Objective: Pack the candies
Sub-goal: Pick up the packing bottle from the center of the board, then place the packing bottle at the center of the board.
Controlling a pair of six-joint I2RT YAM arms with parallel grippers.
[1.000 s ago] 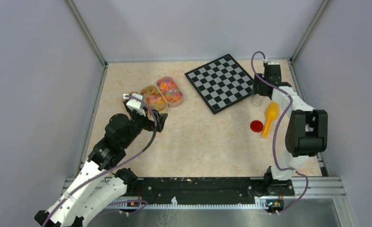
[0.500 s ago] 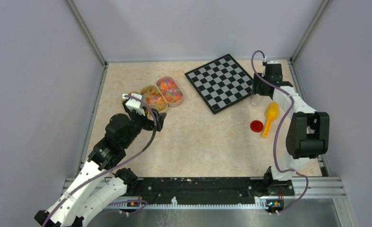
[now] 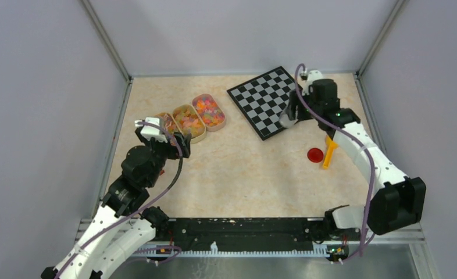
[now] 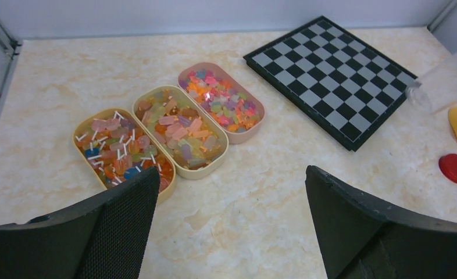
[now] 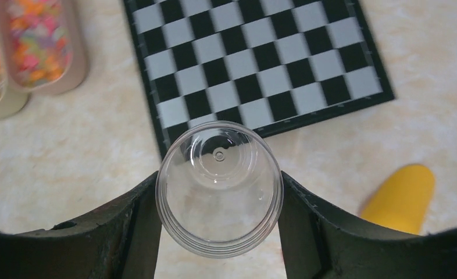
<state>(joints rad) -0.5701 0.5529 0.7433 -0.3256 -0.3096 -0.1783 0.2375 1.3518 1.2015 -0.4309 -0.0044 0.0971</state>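
Contents of table (image 3: 243,174), near edge to far:

1. Left gripper (image 4: 232,174). Jaws spread as wide as they go, nothing between them. It hangs over bare tabletop just on the near side of the trays.

2. Red lid (image 3: 315,155). Lies flat on the right half of the table, apart from its jar.

3. Yellow scoop (image 3: 329,152). Lies just beside the lid, on its right, handle toward the near edge.

4. Three oval trays (image 4: 233,135). They sit side by side in a slanting row on the left half, walls touching. All the candies (image 4: 182,129) are in these trays, in mixed orange, pink, yellow and green. The nearest tray also holds small white sticks.

5. Right gripper (image 5: 217,180). Jaws partly closed on a clear jar (image 5: 220,203), one finger on each side of its wall. The jar is empty and lidless, and its mouth faces the wrist camera. It is held over the near right edge of the chessboard.

6. Chessboard (image 3: 267,99). Lies flat, set cornerwise, toward the far wall.
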